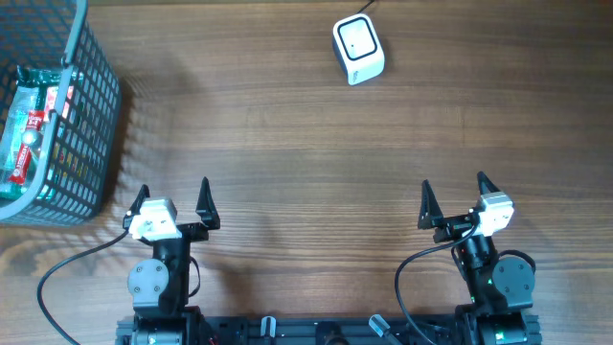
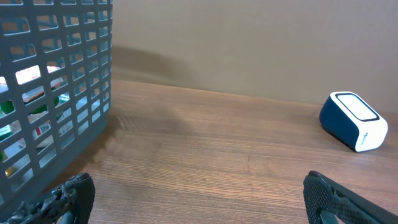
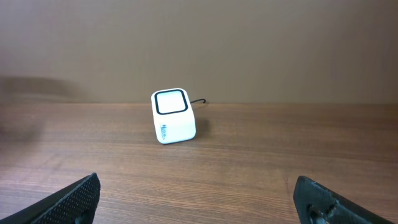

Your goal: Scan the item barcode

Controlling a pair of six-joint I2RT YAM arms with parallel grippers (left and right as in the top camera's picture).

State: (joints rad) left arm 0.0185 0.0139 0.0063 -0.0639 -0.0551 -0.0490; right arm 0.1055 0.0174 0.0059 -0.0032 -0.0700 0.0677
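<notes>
My left gripper [image 1: 173, 194] and my right gripper [image 1: 454, 187] both hover above the near edge of the wooden table [image 1: 306, 163], well apart from each other, each with its fingers spread as wide as they go and nothing between them. The packets [image 1: 27, 129] I am to scan lie in the grey basket [image 1: 101, 125] at the far left, just beyond my left gripper. The white scanner [image 1: 358, 50] sits at the far side of the table, its window facing up.

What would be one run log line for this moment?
stage: not started | left gripper: open, empty | right gripper: open, empty | white-and-navy box scanner: far side | grey plastic mesh basket: holds green-red packets
</notes>
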